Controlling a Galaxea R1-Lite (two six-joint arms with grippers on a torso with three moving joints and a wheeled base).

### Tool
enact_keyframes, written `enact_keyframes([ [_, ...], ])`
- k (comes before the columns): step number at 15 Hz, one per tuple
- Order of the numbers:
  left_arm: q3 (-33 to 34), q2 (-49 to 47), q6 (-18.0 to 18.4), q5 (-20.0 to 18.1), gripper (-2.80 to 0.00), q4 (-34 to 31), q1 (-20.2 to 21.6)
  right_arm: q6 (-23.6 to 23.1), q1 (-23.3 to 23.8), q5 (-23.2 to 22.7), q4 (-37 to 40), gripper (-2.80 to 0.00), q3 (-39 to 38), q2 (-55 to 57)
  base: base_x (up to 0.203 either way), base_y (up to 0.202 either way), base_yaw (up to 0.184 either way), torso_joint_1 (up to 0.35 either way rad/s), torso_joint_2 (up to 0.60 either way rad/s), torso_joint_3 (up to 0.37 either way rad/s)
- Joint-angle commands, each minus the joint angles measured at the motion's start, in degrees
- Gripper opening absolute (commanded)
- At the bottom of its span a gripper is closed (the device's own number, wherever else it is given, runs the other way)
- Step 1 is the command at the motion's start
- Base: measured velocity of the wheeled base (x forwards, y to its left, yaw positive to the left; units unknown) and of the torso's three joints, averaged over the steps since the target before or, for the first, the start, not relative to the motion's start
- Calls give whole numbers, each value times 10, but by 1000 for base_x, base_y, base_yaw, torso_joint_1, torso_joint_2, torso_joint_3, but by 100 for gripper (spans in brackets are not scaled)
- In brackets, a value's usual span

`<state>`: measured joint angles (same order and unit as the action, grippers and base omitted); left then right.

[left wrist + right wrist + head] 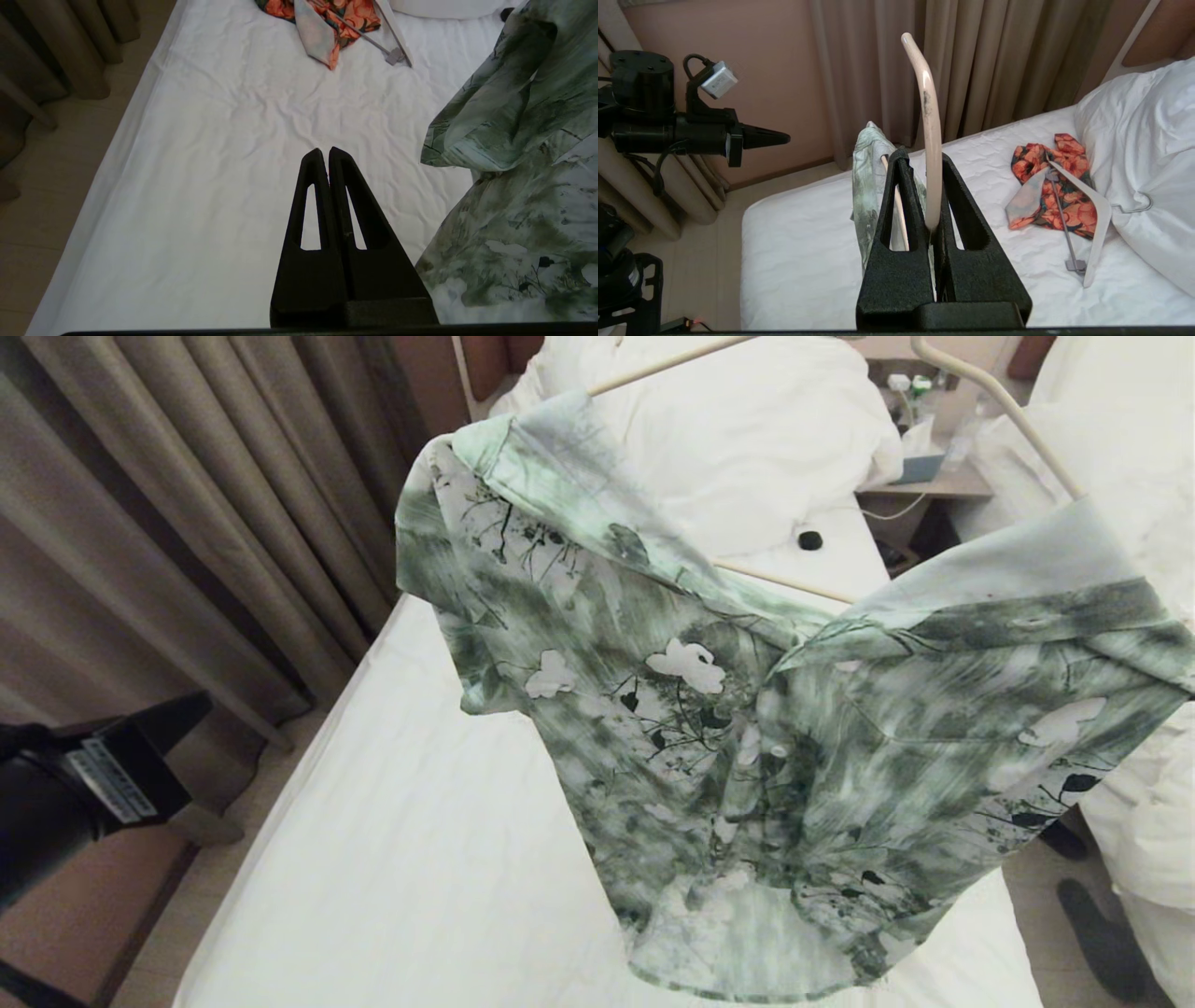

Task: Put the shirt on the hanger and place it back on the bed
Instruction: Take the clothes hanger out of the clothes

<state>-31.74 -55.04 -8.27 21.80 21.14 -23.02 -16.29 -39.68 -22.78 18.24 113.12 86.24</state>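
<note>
The black right gripper [931, 161] is clamping its two tapered, slotted fingers [901, 224] on the thin cream-coloured wire hanger [930, 135], whose hook is rising from between the fingertips. The black left gripper [324, 154] is hanging in the air with its fingers [308, 224] pressed together, holding nothing, its arm reaching in from the left.

Right end effector [930, 163] clamps hanger [930, 140] hook.
</note>
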Motion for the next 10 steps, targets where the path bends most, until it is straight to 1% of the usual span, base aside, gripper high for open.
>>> enact_keyframes([
  [1, 1, 4, -2, 3, -280, 1, 0, 0, 3, 0, 2, -280, -1, -1, 0, 0, 0, 19, -43, -29],
  [2, 3, 8, -3, 3, -280, 0, 1, 1, 10, 1, 2, -280, -3, -5, 0, 0, 0, 0, 0, 0],
  [5, 5, 18, -4, 3, -280, -1, 8, 2, 13, 2, -3, -280, -1, -17, 0, 0, 0, 0, 0, 0],
  [6, 5, 21, -4, 4, -280, -1, 9, 3, 13, 9, -22, -280, 0, -22, 0, 0, 0, 0, 0, 0],
  [8, 4, 31, -3, 12, -280, -3, 9, 4, 20, 45, -73, -280, 2, -25, 0, 0, 0, 0, 0, 0],
  [10, -1, 40, 0, 17, -280, -10, 9, 4, 47, 57, -103, -280, 3, -26, 0, 0, 0, 0, 0, 0],
])
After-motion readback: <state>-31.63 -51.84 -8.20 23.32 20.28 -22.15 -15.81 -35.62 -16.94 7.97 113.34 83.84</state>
